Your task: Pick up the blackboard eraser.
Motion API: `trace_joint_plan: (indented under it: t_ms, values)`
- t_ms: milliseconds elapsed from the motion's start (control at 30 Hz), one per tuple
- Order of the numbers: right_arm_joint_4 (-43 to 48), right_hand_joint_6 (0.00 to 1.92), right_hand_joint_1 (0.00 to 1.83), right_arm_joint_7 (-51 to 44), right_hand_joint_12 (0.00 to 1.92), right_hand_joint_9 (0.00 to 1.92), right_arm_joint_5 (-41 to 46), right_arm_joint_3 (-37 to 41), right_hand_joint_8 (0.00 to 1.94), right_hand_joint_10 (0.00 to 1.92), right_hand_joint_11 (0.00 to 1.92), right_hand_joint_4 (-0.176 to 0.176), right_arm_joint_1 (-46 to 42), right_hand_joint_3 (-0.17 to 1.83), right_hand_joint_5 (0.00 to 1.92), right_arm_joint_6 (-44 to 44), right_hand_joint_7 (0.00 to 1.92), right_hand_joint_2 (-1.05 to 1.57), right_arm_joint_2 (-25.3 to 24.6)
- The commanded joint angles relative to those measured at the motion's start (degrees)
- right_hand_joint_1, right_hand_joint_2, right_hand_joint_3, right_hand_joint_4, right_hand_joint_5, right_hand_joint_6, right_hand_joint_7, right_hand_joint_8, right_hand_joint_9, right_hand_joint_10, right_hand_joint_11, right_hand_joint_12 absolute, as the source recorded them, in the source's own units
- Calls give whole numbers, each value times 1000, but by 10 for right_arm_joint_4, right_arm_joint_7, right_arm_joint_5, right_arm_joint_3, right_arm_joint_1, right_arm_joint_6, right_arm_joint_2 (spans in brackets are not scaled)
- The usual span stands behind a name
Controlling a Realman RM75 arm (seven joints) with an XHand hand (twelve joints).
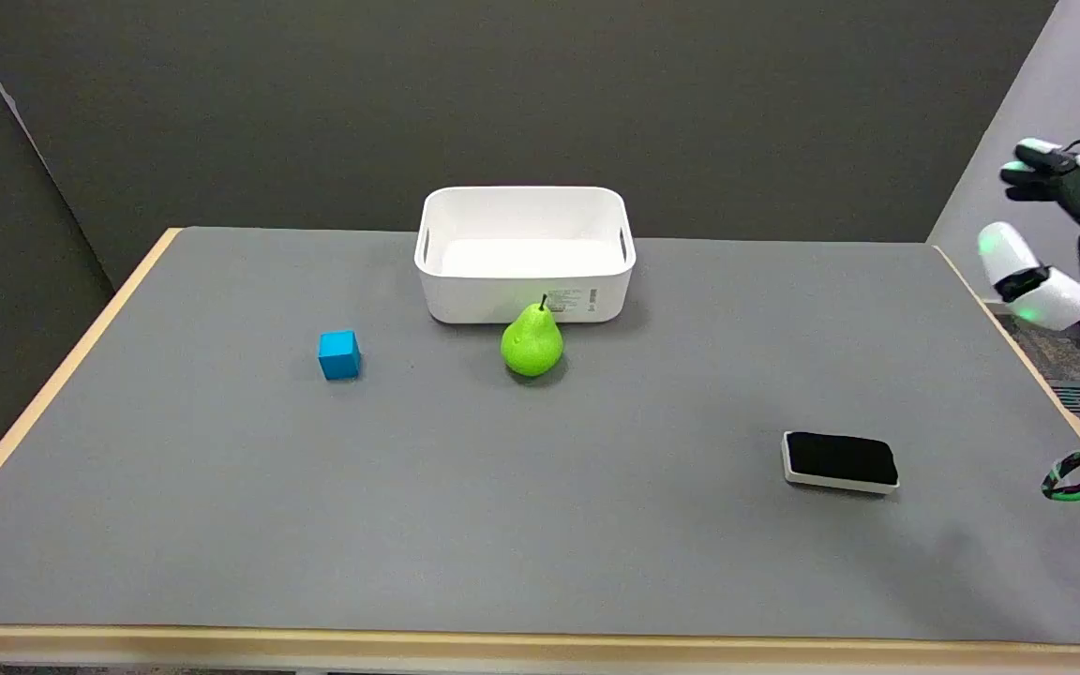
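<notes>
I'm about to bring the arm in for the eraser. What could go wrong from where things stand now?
1. The robot hand is raised beyond the table's right edge; a low approach might clip that edge.
2. The blackboard eraser lies flat and low on the table, so fingers might hit the tabletop or push it away rather than close on it.

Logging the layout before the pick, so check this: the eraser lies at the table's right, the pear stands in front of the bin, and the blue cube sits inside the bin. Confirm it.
One point is wrong. The head view shows the cube on the table, left of the pear, outside the bin. The eraser does lie at the right, and the pear stands in front of the bin.
</notes>
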Motion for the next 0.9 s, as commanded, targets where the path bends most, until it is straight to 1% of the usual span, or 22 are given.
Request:
trace_joint_plan:
  t_ms: [33, 67, 100, 233, 367, 500, 600, 767, 900]
  values:
    - [155, 527, 445, -179, 1289, 357, -34, 4, 563, 1002, 97, -49, -125, 863, 278, -55, 449, 652, -35]
    - [168, 517, 480, -190, 1297, 345, -28, 4, 553, 1023, 87, -54, -138, 819, 286, -55, 453, 663, -42]
    - [179, 517, 484, -198, 1296, 343, -24, 4, 553, 1024, 85, -55, -149, 816, 287, -56, 453, 663, -47]
    - [204, 543, 500, -205, 1310, 349, -13, 0, 572, 1009, 71, -63, -182, 862, 284, -48, 449, 633, -63]
    - [237, 550, 500, -206, 1308, 348, -25, -4, 578, 1009, 69, -66, -219, 860, 288, -3, 451, 633, -79]
    - [242, 558, 498, -206, 1310, 348, -34, -35, 583, 1010, 71, -66, -238, 860, 293, 55, 454, 631, -83]
    - [238, 561, 493, -214, 1312, 349, -36, -75, 585, 1010, 74, -66, -243, 859, 294, 85, 456, 628, -80]
    - [232, 570, 486, -249, 1312, 349, -36, -129, 589, 1009, 75, -62, -240, 857, 300, 79, 463, 622, -76]
    - [219, 572, 484, -263, 1312, 345, -32, -155, 590, 1003, 75, -60, -236, 855, 302, 61, 465, 619, -74]
